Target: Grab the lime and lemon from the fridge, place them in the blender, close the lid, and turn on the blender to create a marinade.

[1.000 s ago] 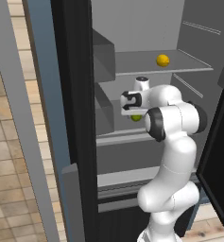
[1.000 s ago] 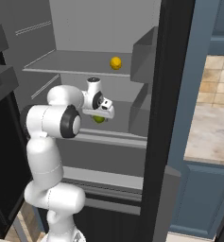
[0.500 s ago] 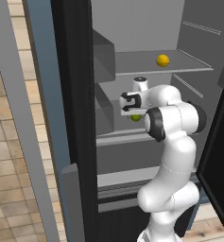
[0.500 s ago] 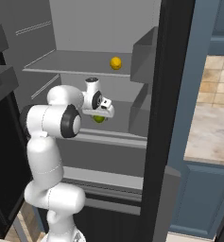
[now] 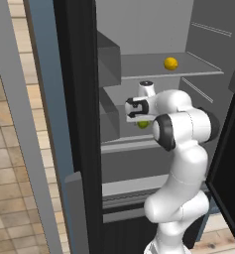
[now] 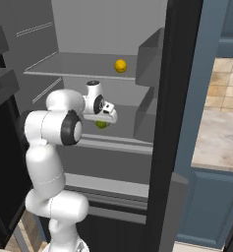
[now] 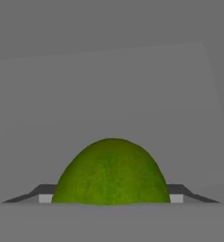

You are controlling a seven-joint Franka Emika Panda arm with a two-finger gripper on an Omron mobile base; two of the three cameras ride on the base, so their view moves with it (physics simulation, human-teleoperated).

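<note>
**Hand Reached the Lime in the Fridge**

The hand (image 6: 102, 119) was inside the fridge (image 6: 177, 74), low over the middle shelf (image 6: 128, 140). The lime (image 7: 111, 172) sat right between its two fingers. In the hand view, the green fruit was in the middle, with one finger tip (image 7: 41, 193) on each side, right up against it. The fingers looked like they were at the skin of the lime, but I could not tell if they were squeezing it tight or had just come up beside it. The lime looked like it was resting on the shelf and was not lifted.

The lemon (image 5: 171, 63) sat alone on the shelf above, well apart from the hand. It was not touched.

The step in hand seemed to be picking up the lime. To do it well, the fingers should press on the widest part of the lime, one on each side. A round fruit can slip or roll away if it is pinched too near the top. The squeeze should be firm but soft. Then the hand should go straight up a little, and come out slowly, so it does not bump the shelf above or the box (image 6: 148, 54) on the side.
</note>
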